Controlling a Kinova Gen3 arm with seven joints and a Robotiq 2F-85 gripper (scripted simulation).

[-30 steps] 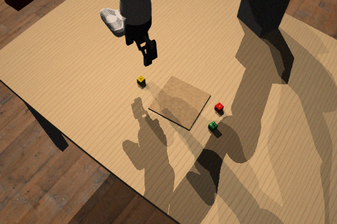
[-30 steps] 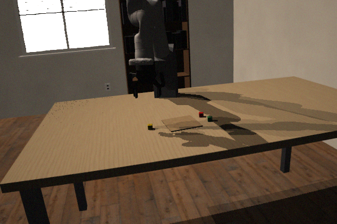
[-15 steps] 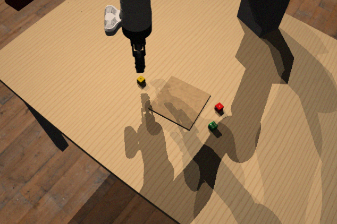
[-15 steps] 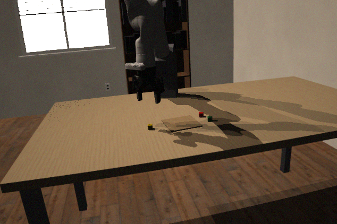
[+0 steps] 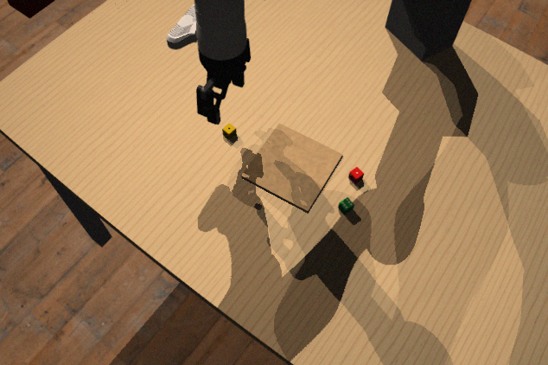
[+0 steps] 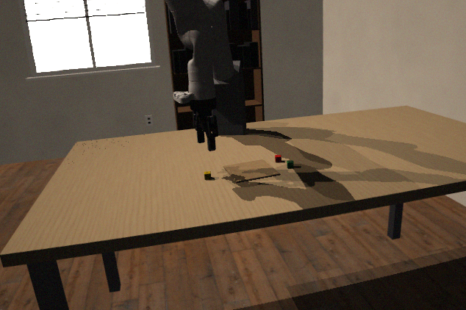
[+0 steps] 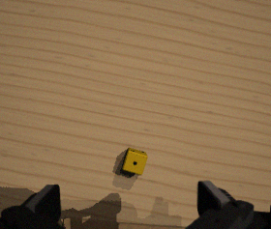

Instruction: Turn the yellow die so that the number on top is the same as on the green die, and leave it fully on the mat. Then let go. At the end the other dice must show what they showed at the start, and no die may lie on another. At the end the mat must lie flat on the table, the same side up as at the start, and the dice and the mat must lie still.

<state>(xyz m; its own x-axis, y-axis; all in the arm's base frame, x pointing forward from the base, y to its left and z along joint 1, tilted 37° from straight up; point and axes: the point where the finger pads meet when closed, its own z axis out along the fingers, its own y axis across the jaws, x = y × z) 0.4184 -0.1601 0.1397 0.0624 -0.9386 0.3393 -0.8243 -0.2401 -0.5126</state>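
Observation:
The yellow die (image 5: 228, 129) (image 6: 207, 175) (image 7: 135, 161) lies on the bare table with one pip on top, a short way left of the tan mat (image 5: 309, 152) (image 6: 250, 168). The green die (image 5: 346, 205) (image 6: 289, 164) lies off the mat near its right corner, with several pale pips on top. My gripper (image 5: 223, 104) (image 6: 206, 142) (image 7: 129, 198) is open and empty. It hangs well above the table, almost over the yellow die, which shows between and just ahead of the fingertips in the wrist view.
A red die (image 5: 356, 173) (image 6: 278, 157) lies off the mat's right side, next to the green die, with one pip on top. The arm's dark base (image 5: 431, 6) stands at the back right. The table's front-left edge (image 5: 132, 241) runs well away.

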